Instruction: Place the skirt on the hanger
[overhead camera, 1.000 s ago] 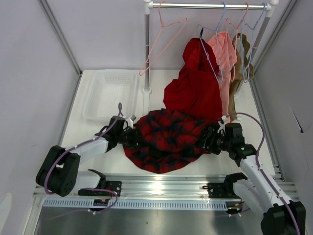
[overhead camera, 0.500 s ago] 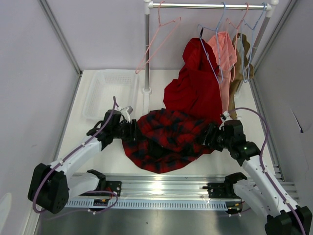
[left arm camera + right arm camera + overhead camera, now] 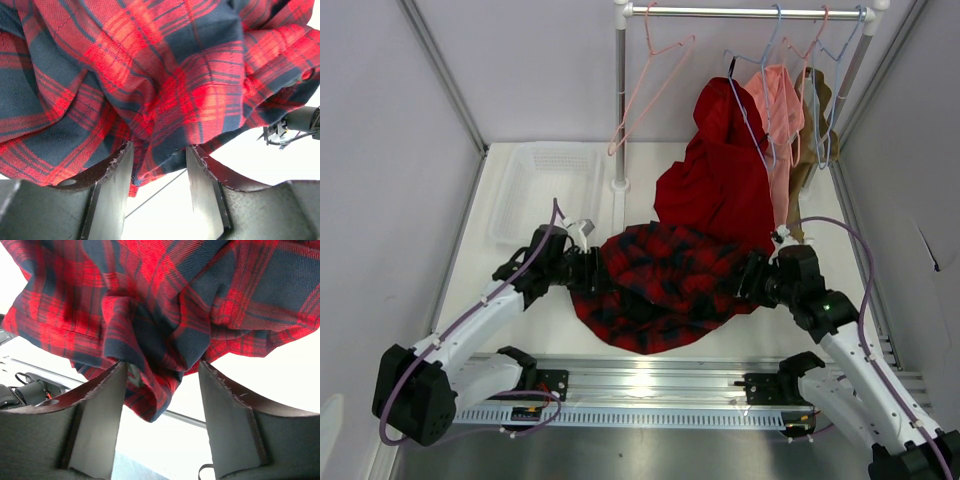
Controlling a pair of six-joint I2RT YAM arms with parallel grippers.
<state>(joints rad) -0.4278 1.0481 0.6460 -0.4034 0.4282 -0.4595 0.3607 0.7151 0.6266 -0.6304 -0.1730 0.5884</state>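
Down on the near part of the table [image 3: 470,262] the plaid skirt [image 3: 665,285] lies bunched in a wide heap, just in front of a plain red garment [image 3: 720,180] that hangs from the rail [image 3: 750,13]. The left gripper [image 3: 585,270] sits at the skirt's left edge and the right gripper [image 3: 750,280] at its right edge, facing each other across it. In the left wrist view the fingers [image 3: 112,190] stand apart, a fold of plaid sagging loose into the gap and bare table showing below it; I'd call that parted, not pinching. The right wrist view is much the same: the fingers [image 3: 95,415] stand wide, with a hanging clump of cloth between them and daylight beside it, so nothing is clamped there either. The pink hanger [image 3: 648,88] hangs on the far rail, left of the clothes and well apart from the skirt, and it holds nothing. To my eye the job is at its start: getting a proper hold of the skirt. Next, each gripper would need to close on a firm edge, ideally the waistband, before any lift, and the hanger has to be fetched or reached; a loose fold could slip out.
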